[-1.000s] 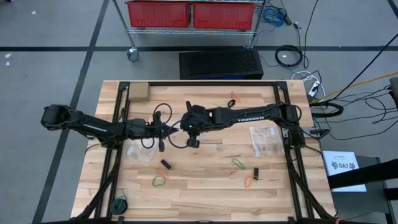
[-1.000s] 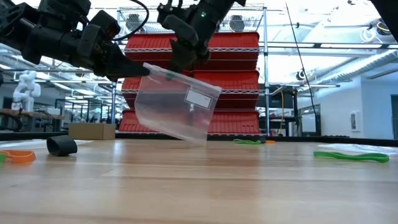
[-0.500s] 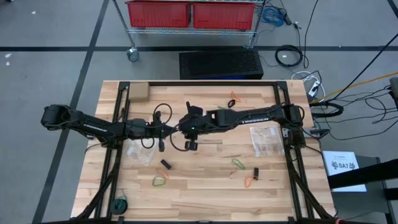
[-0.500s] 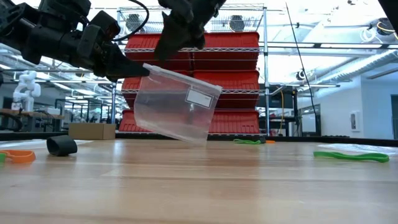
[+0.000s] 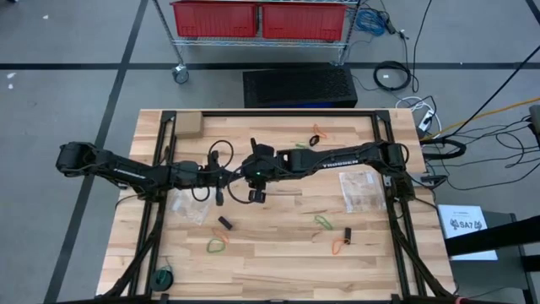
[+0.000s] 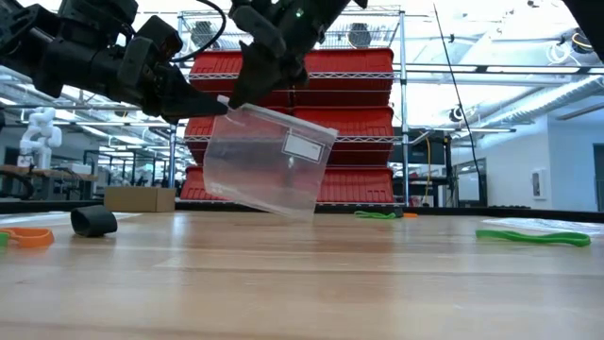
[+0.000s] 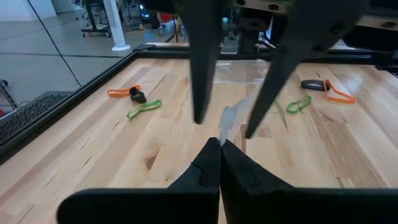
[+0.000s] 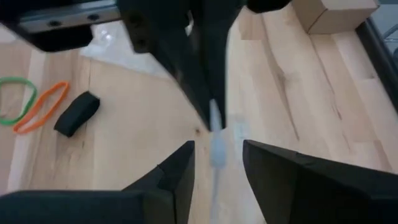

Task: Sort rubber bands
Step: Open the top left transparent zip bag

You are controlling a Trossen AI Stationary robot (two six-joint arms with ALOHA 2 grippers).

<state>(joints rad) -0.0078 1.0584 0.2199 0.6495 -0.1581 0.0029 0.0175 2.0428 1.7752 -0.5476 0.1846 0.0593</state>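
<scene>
Bag-opening step, bands not yet loaded. Left gripper [image 6: 215, 106] pinched shut on rim of clear zip bag [image 6: 267, 159], hanging off table. Right gripper [image 8: 216, 163] parted, astride same rim. Rubber bands [image 7: 144, 108] loose on table, well beyond fingertips. Next: spread mouth, fetch band.

The middle of the counter [image 5: 278, 253] is obstructed by both arms, which meet at a clear bag [image 6: 266, 159] hung above the surface. Loose rubber bands [image 5: 322, 222] and a second bag [image 5: 361, 189] are scattered toward the right. Unobstructed wood is seen along the front edge.
</scene>
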